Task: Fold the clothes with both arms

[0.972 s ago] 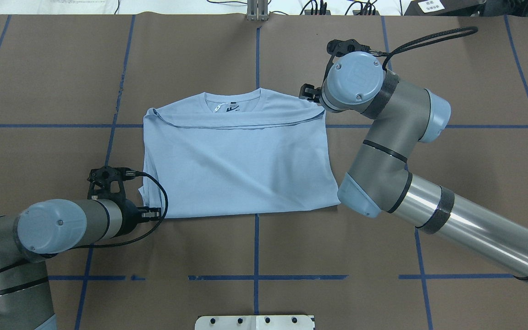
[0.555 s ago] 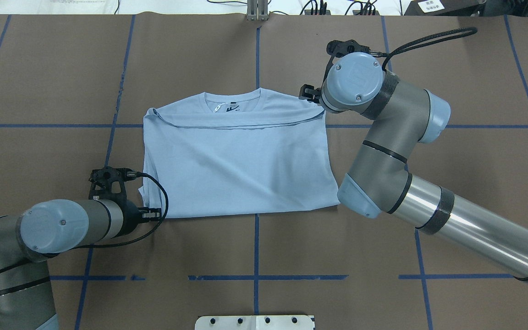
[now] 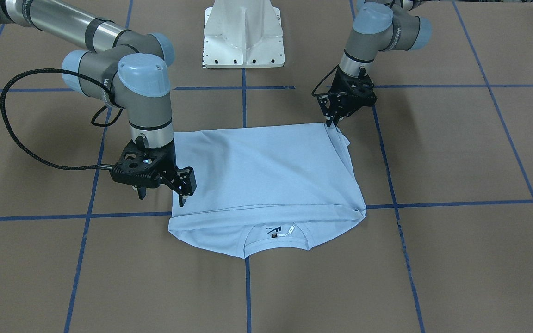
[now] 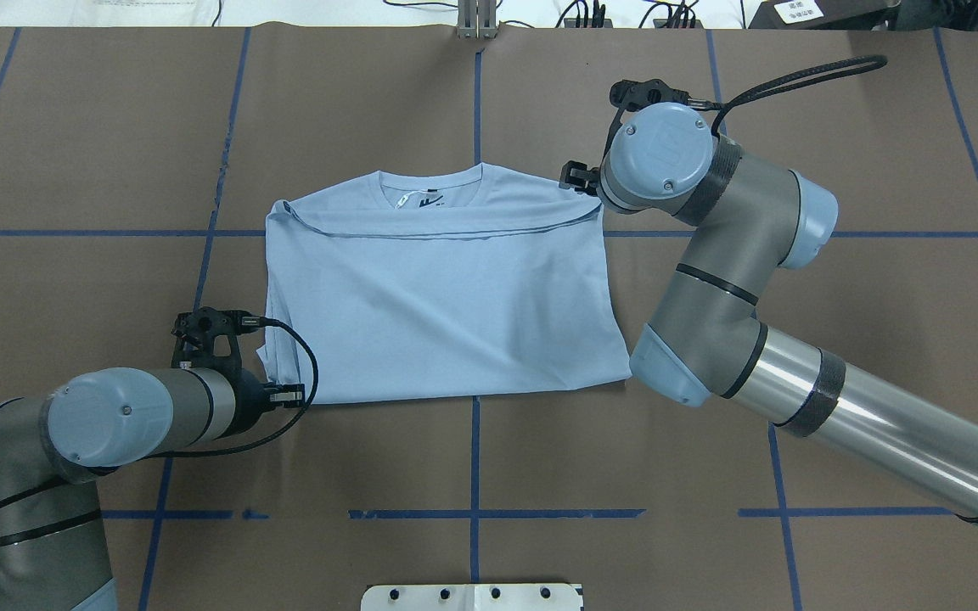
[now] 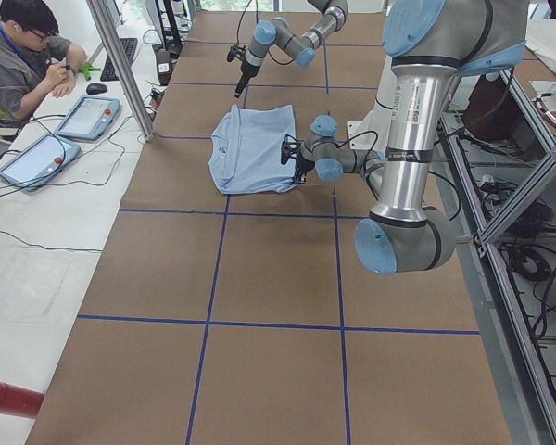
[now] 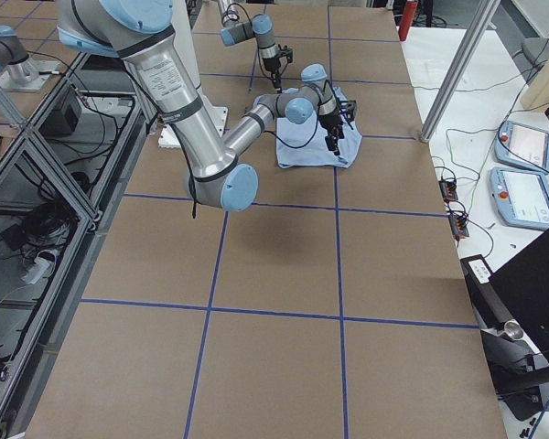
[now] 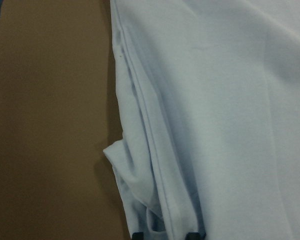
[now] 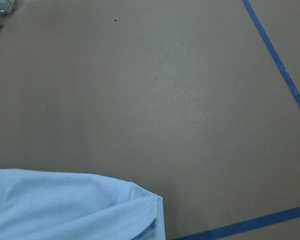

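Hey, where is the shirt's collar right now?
In the overhead view the collar sits at the T-shirt's far edge, away from the robot, just left of the centre blue tape line.

Almost nothing reads clearly. Inside the collar of the T-shirt [image 3: 266, 171] sits a small dark inner label [image 3: 273, 234] with a dark slanted mark beside it; its print is too small to read. White lettering runs along a grey joint of the right arm [image 3: 108, 88] and of the left arm [image 3: 398, 31], also too small to read. A white sign [image 4: 799, 10] beyond the table's far edge bears dark, illegible characters.
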Robot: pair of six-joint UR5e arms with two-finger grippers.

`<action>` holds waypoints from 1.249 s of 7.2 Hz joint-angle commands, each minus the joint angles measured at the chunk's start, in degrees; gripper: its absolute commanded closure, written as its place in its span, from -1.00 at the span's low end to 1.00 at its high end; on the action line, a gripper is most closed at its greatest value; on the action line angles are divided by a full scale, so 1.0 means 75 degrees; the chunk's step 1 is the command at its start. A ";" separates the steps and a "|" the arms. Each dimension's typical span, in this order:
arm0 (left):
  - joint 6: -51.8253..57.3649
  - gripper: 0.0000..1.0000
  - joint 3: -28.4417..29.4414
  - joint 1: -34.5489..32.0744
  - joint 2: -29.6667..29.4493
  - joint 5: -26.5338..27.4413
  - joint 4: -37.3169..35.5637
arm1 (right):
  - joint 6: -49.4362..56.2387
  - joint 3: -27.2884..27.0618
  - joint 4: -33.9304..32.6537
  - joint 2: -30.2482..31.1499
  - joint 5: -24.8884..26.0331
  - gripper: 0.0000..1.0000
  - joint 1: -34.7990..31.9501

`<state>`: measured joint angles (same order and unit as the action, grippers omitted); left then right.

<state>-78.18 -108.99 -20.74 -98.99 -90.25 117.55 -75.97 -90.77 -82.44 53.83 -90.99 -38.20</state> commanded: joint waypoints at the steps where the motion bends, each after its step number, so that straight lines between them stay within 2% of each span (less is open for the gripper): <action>1: 0.0052 1.00 -0.0081 -0.0023 0.0096 0.0010 -0.0005 | -0.0008 0.0009 0.0000 0.0017 0.0003 -1.00 0.0007; 3: 0.0960 1.00 0.0034 -0.0384 0.0120 0.0044 -0.0005 | -0.0020 0.0009 0.0000 0.0017 0.0003 -1.00 0.0019; 6: 0.3093 1.00 0.1284 -0.2302 -0.0113 0.0021 0.0111 | -0.0008 0.0033 0.0000 0.0017 0.0015 -1.00 0.0031; 7: 0.3784 1.00 0.2066 -0.2912 -0.0590 0.0010 0.0367 | -0.0008 0.0033 0.0000 0.0017 0.0015 -1.00 0.0031; 9: 0.4665 1.00 0.4918 -0.3932 -0.2669 -0.0002 0.0800 | -0.0054 0.0021 0.0000 -0.0006 0.0015 -1.00 0.0042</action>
<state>-47.80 -85.40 -45.09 -109.52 -90.19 121.17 -76.18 -90.58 -82.44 53.93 -90.88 -37.94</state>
